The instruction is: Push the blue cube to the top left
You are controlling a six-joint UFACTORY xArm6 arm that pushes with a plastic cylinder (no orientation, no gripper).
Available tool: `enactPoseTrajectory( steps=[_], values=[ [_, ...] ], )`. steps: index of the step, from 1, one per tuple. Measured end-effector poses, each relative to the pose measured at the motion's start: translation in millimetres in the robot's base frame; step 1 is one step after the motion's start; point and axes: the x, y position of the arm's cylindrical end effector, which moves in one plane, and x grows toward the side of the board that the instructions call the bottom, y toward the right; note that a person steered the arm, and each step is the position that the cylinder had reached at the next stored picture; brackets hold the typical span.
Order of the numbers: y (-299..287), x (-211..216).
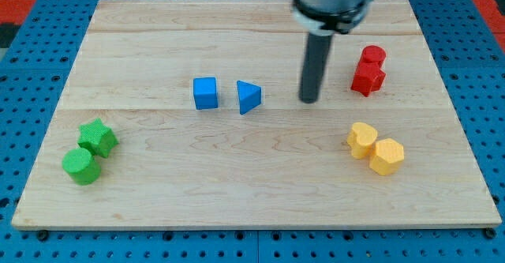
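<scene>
my tip (309, 100) right of blue triangle (248, 97) (apart), blue cube (205, 93)

Blue cube (205, 92) and blue triangle (248, 97), red block (368, 70), green star (98, 137), pale wooden board (237, 176).

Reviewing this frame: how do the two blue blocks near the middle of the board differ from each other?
Shape: the blue cube shows square faces, while the blue triangular block is a wedge with a point facing the view's right.
Position: the blue cube lies to the view's left of the blue triangular block, with a small gap between them.
Nearness to my tip: the triangular block is closer; the cube lies beyond it.
Both are the same blue, similar in size, and rest on the wooden board.
</scene>
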Motion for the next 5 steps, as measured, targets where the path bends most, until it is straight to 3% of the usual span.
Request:
enactPoseTrajectory(
  steps=[1, 3, 5],
  values=[
    [-59.5, 7.3],
    [-122.7, 7.3],
    [-126.1, 7.3]
  ],
)
